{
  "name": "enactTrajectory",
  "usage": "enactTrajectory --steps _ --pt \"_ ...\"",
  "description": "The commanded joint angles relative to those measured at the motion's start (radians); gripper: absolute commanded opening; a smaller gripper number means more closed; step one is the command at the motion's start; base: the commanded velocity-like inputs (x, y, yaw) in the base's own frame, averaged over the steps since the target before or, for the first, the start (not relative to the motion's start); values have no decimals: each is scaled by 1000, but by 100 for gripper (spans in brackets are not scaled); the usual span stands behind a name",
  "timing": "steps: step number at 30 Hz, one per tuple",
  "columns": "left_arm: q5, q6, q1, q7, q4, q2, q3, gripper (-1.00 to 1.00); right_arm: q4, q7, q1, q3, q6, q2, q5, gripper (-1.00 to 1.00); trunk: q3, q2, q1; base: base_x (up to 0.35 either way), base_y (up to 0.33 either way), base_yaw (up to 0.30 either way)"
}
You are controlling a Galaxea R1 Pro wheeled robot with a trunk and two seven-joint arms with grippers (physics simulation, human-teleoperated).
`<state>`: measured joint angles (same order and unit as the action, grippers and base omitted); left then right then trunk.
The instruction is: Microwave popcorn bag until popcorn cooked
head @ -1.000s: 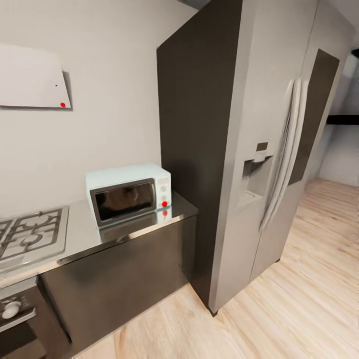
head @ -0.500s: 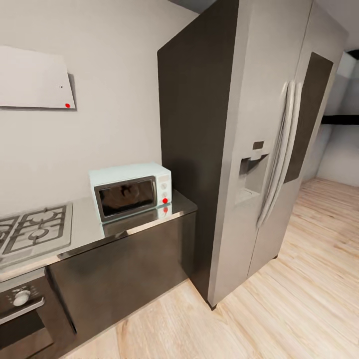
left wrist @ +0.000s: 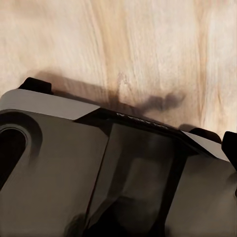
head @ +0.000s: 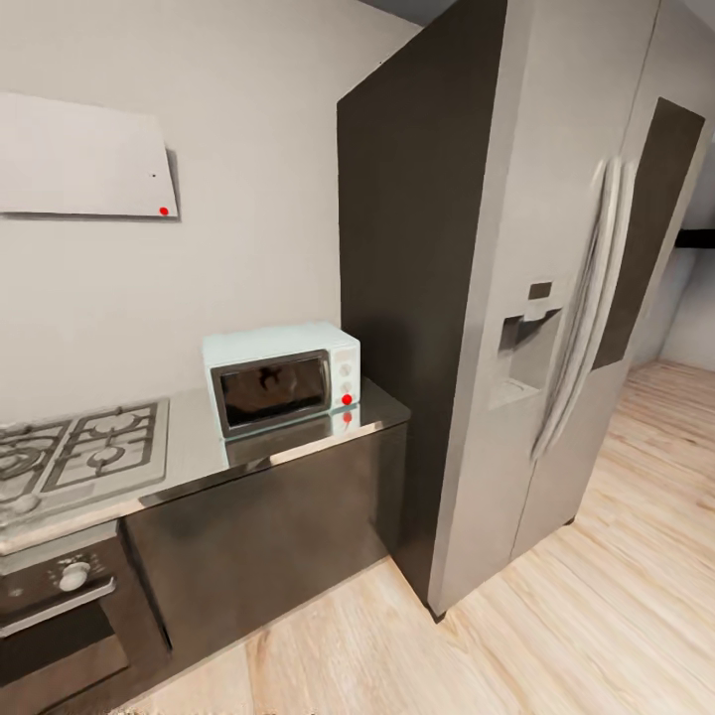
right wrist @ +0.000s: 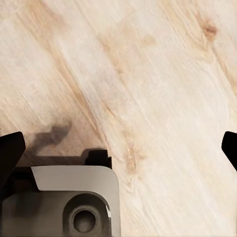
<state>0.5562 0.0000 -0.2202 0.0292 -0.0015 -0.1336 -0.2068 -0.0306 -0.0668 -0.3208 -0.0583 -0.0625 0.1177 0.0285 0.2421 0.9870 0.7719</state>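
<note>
Right hand (right wrist: 118,148): dark fingertips at opposite frame edges, spread wide, empty, above light wood floor (right wrist: 148,74). Left hand: spread cannot be told. Grey metallic table (head: 199,462), lower left. Pale-blue boxy microwave (head: 282,377) on it at frame centre, door closed, beside tall grey refrigerator (head: 516,298).
</note>
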Motion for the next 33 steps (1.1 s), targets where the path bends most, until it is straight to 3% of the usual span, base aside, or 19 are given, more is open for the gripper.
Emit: enactTrajectory --steps 1,33 --pt "8 0 -1 3 0 0 -9 100 -3 -4 -1 -6 -7 1 3 100 1 1 0 0 0 267" --pt "8 0 -1 3 0 -3 -9 100 -4 -4 -1 -6 -7 -1 4 100 1 1 0 0 0 269"
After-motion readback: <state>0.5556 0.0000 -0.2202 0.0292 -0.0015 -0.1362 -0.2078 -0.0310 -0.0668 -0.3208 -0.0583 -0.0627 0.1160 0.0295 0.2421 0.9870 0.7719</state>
